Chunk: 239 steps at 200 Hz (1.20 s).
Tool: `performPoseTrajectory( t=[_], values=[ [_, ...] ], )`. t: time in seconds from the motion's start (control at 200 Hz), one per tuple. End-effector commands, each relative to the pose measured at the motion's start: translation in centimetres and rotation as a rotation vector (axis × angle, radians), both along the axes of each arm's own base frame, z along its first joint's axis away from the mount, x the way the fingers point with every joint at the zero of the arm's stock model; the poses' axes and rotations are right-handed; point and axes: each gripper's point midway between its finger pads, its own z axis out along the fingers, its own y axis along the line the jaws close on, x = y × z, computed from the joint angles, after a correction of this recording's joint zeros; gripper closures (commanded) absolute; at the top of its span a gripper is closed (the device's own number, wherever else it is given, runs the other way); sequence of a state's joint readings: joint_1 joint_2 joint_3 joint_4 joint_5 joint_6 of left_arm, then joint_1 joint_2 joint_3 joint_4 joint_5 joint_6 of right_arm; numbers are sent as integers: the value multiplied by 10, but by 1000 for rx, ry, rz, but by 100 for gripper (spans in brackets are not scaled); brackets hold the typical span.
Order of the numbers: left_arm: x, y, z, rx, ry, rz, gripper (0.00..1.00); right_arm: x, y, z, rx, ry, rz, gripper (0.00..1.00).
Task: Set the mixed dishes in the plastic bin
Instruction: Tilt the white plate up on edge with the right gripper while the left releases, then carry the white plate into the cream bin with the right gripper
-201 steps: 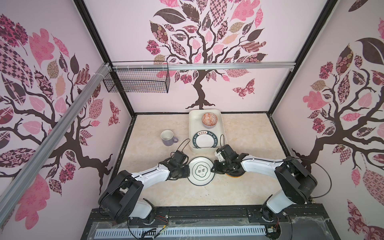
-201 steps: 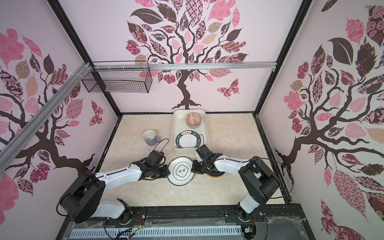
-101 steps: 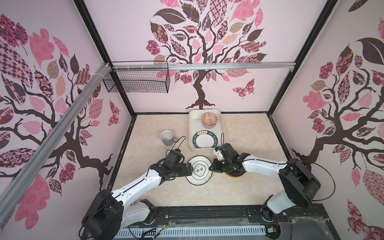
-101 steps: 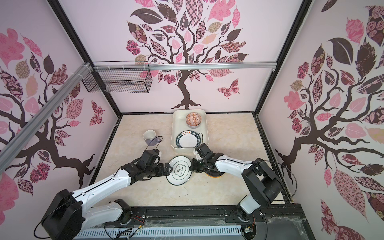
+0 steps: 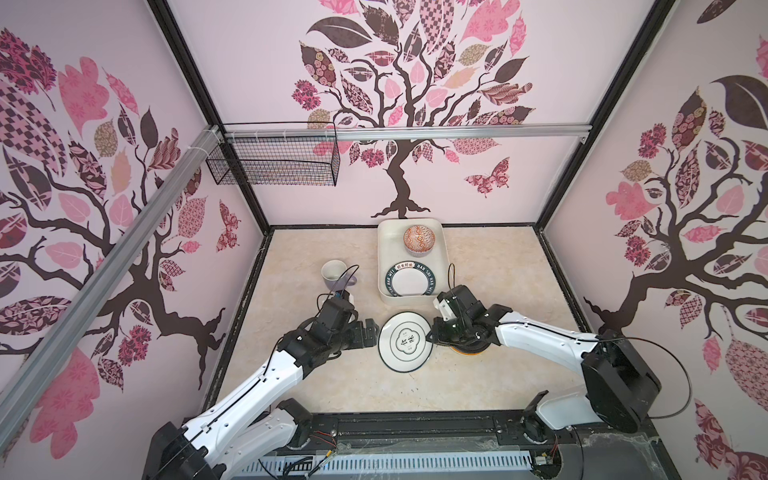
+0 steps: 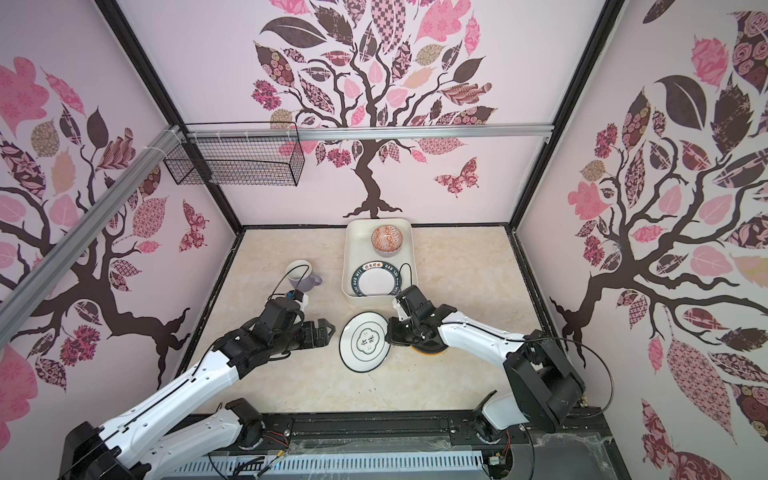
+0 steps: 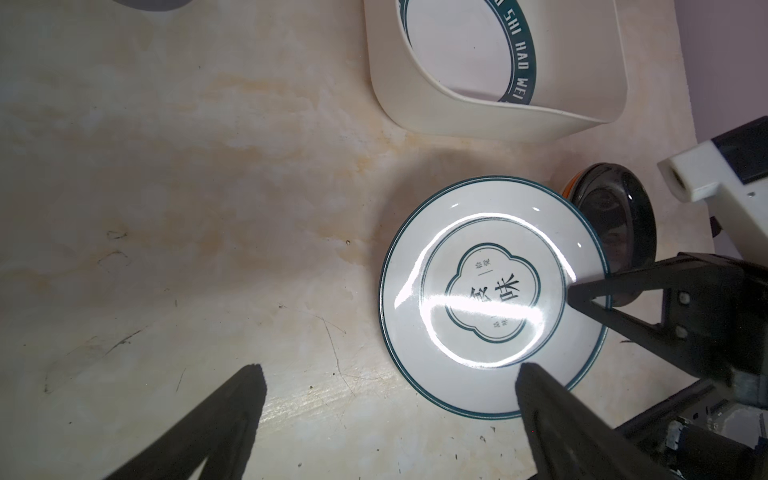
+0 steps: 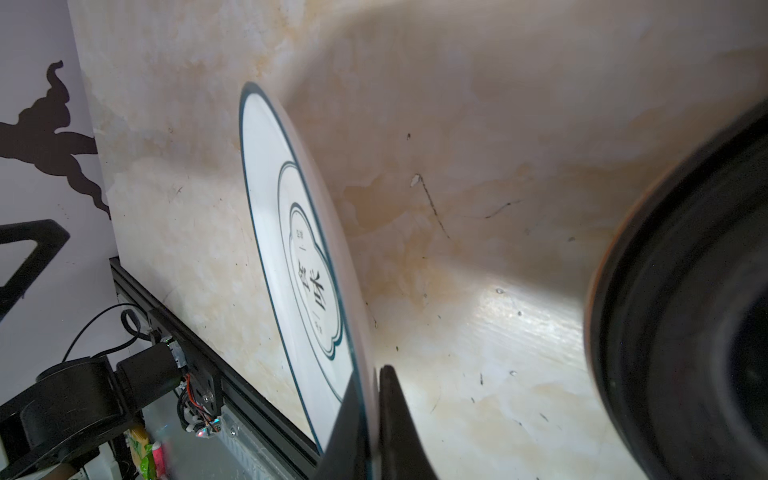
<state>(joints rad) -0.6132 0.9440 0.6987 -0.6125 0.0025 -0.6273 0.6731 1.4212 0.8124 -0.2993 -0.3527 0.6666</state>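
Holding two dishes, the plastic bin [image 5: 390,232] carries the orange-patterned bowl [image 5: 419,240] at its far end and the green-lettered plate [image 5: 410,281] at its near end. A black plate [image 7: 615,232] stacked on an orange plate [image 5: 465,352] lies mostly hidden under the right arm [image 5: 536,332] — only an orange sliver shows. The right gripper [image 5: 430,337] is clenched on the rim of the tilted white black-ringed plate [image 5: 405,341], just in front of the bin; the left gripper [image 5: 372,332] stands spread wide beside its opposite edge.
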Motion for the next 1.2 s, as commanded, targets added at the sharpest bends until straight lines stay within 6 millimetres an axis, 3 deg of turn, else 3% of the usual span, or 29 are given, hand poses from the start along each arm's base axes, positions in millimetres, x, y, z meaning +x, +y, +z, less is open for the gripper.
performPoseTrajectory(
  t=[0.0,0.35,0.665,0.925,1.055,1.19],
  values=[
    [2,7,17,22,-37,13,2,11,9,43,49,-96,15,97],
    [4,15,37,32,-79,21,2,34,15,85,70,-187,-6,97],
    [16,22,62,9,-113,22,2,103,-9,114,94,-259,-118,97],
    [30,22,71,42,-125,2,2,168,-18,108,111,-246,-181,97],
    [37,21,69,71,-118,-10,2,193,-22,93,113,-217,-205,97],
    [42,21,64,89,-109,-18,2,207,-24,73,107,-183,-217,97]
  ],
)
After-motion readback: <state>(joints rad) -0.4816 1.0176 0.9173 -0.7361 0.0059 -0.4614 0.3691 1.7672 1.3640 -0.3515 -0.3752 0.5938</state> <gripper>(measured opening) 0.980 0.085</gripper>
